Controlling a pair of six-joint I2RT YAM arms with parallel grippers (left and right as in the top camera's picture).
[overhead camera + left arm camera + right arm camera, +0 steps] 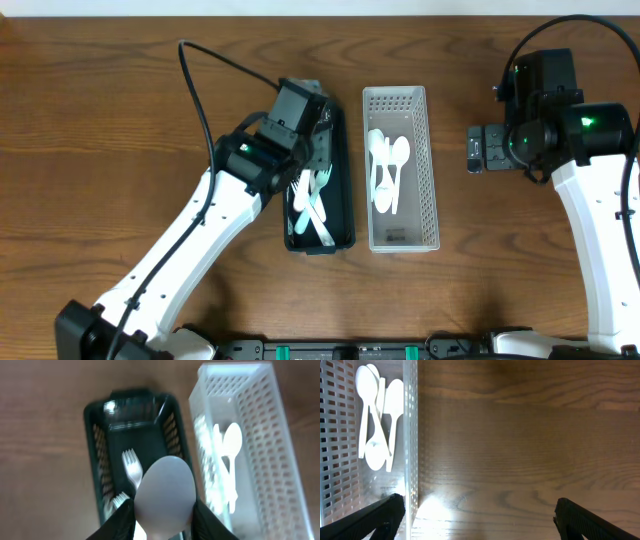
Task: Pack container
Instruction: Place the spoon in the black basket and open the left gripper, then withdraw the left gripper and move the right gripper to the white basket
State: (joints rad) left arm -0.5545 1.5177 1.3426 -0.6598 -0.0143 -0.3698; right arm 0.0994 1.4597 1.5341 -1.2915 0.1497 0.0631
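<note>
A dark green basket [345, 190] holds white plastic forks [313, 205] and sits left of a white perforated basket [428, 170] holding white spoons [388, 165]. My left gripper [162, 520] is shut on a white spoon [164, 492], held above the dark green basket [95, 445], with forks [131, 467] below it. In the overhead view the left gripper [308, 150] hovers over that basket's far half. My right gripper [477, 520] is open and empty over bare table just right of the white basket [410, 435]; spoons [380, 410] show inside.
The wooden table [120, 120] surrounds both baskets. The right arm's body [560, 130] stands at the right side. The left arm [190, 250] stretches from the front left.
</note>
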